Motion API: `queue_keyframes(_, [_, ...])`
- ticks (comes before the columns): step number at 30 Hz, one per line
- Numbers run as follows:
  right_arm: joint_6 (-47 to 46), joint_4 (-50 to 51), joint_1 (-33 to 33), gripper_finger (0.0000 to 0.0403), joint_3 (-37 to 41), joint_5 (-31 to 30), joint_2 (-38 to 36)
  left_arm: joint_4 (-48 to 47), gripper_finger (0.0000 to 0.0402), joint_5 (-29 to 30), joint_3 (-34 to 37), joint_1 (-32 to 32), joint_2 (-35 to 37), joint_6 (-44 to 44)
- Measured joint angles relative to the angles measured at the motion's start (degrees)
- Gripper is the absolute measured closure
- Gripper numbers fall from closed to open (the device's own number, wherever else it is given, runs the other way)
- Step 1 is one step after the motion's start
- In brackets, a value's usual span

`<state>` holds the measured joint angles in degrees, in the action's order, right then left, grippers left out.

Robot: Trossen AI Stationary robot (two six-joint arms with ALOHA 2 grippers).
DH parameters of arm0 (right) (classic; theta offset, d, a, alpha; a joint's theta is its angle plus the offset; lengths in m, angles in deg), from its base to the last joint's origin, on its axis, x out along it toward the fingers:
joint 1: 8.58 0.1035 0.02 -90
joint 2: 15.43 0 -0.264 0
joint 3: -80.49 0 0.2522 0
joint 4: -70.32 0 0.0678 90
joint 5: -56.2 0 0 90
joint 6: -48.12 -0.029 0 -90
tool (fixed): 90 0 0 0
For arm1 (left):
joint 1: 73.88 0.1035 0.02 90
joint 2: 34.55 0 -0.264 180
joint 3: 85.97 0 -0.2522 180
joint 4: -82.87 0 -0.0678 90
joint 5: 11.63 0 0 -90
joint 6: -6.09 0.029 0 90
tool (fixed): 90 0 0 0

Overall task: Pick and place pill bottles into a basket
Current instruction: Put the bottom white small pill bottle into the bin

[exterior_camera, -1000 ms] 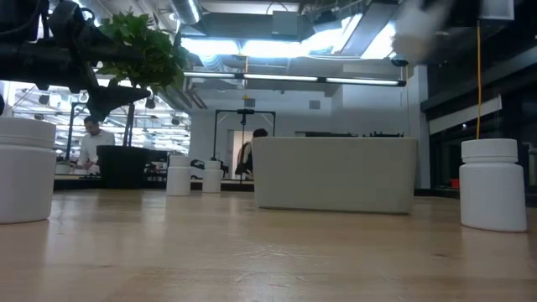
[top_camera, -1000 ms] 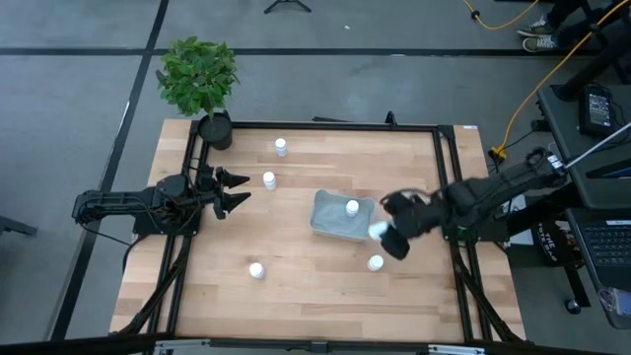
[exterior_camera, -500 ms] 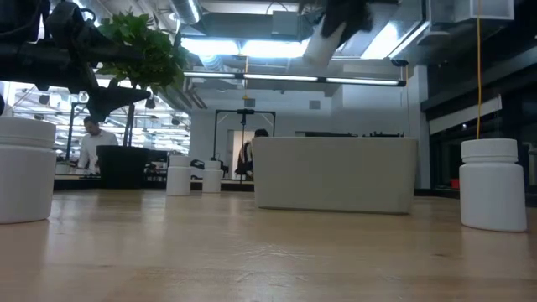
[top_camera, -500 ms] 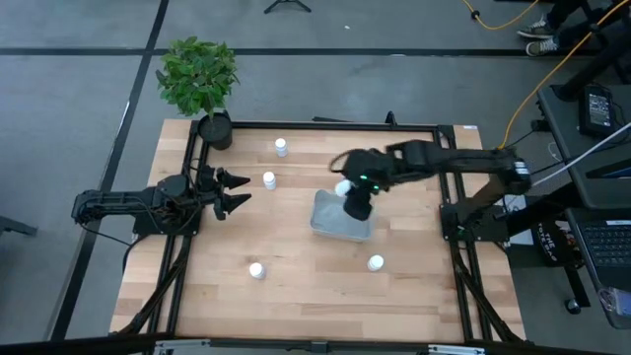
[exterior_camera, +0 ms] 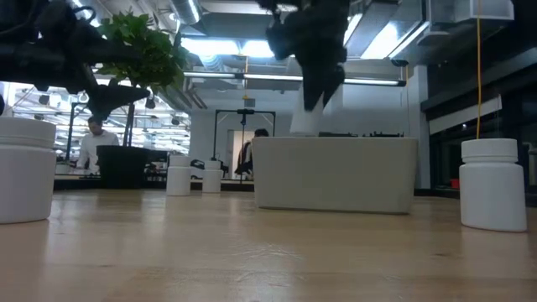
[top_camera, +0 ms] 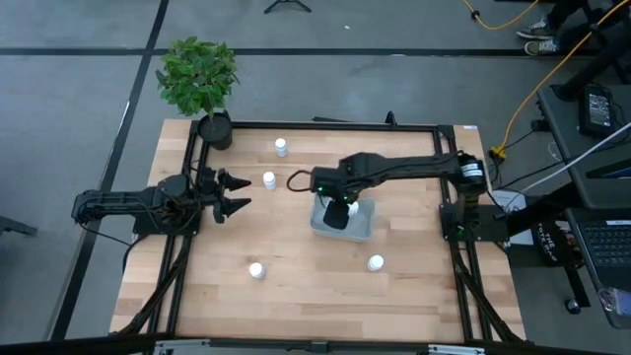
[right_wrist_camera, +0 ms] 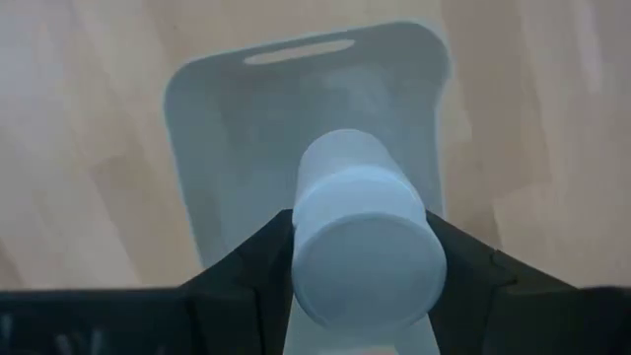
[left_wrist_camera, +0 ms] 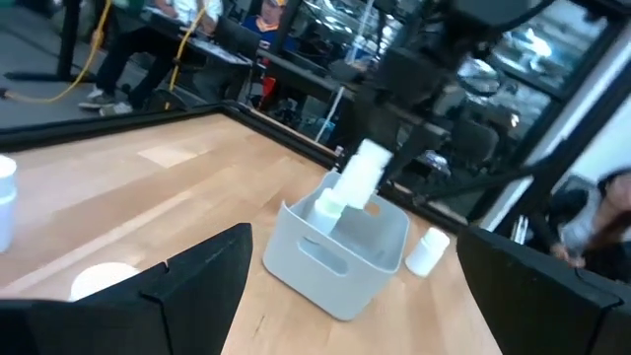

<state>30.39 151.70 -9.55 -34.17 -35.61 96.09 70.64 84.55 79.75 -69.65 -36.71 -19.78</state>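
Right gripper (top_camera: 337, 213) hangs over the basket (top_camera: 361, 229), fingers clamped on a pill bottle (right_wrist_camera: 363, 235). Four bottles wait on the worktop (top_camera: 306, 286); left gripper (top_camera: 237, 192) idles with spread fingers.

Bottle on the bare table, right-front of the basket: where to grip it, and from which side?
Bottle stands upright, cap up, apart from the basket. Come straight down and clamp across the straight body just below the cap; nothing stands close beside it.
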Motion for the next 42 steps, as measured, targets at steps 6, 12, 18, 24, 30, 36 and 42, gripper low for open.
queue_keyframes(6, [0.66,-0.78,-0.35,0.0232,0.00,-0.19,3.41,-0.12,0.0052,-4.30,0.01,-0.02,0.00,3.09])
queue_keyframes(12, [3.00,-3.26,-1.53,0.0232,0.00,-0.68,5.09,-0.14,0.0052,-4.64,0.01,-0.01,0.00,3.11])
queue_keyframes(18, [3.10,-4.44,-2.69,0.0232,1.68,-0.70,5.56,-0.15,0.0052,-4.72,0.00,0.00,0.00,3.11])
queue_keyframes(24, [3.02,-6.56,-2.58,0.0233,4.71,-0.49,5.53,-0.15,0.0052,-4.75,0.02,0.00,0.00,2.70])
queue_keyframes(30, [2.88,-8.92,-2.62,0.0233,5.70,-0.48,5.53,-0.15,0.0052,-4.75,0.02,-0.01,0.00,3.07])
queue_keyframes(36, [1.40,-12.82,-2.62,0.0233,5.70,-0.48,5.51,-0.12,0.0052,-4.75,0.00,0.00,0.00,3.09])
queue_keyframes(42, [1.53,-13.65,-2.62,0.0233,5.65,-0.66,5.98,-0.15,0.0052,-4.75,0.02,0.00,0.00,3.10])
